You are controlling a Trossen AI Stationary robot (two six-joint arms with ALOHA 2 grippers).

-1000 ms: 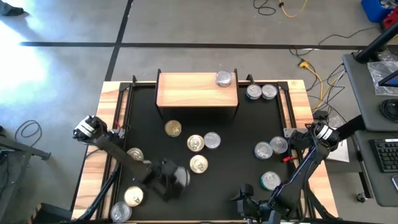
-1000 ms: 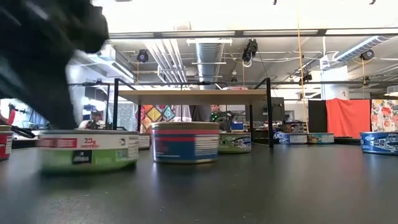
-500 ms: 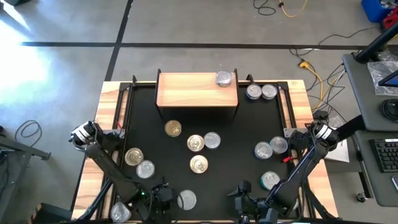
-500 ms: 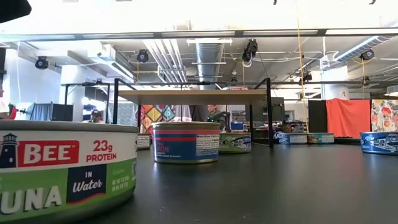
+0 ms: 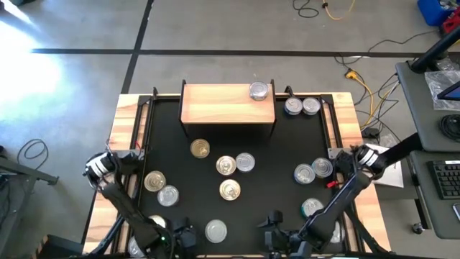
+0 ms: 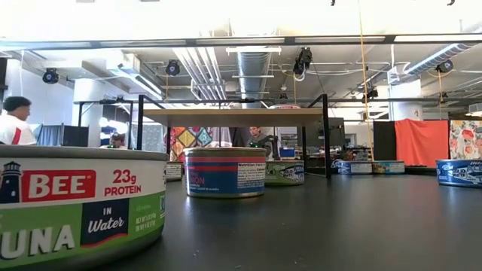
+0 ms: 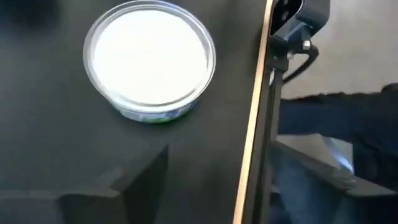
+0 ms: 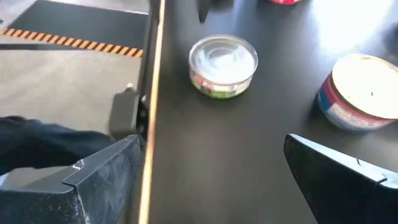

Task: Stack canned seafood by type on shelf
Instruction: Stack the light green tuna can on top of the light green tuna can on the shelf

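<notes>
- Hovering at the bottom edge of the overhead frame, the left gripper (image 5: 180, 234) sits just beside a silver-lidded tin (image 5: 215, 231) without gripping it; whether its fingers are spread cannot be told.
- Right gripper (image 5: 274, 224), bottom centre-right, holds nothing, its fingers wide apart.
- Loose tins (image 5: 230, 165) lie scattered over the middle, left and right of the black table (image 5: 165, 147).
- Wooden shelf (image 5: 226, 104), upper centre, carries a single tin (image 5: 258, 91) at its right end.
- Two more tins (image 5: 301, 106) stand on the table just right of the shelf.
</notes>
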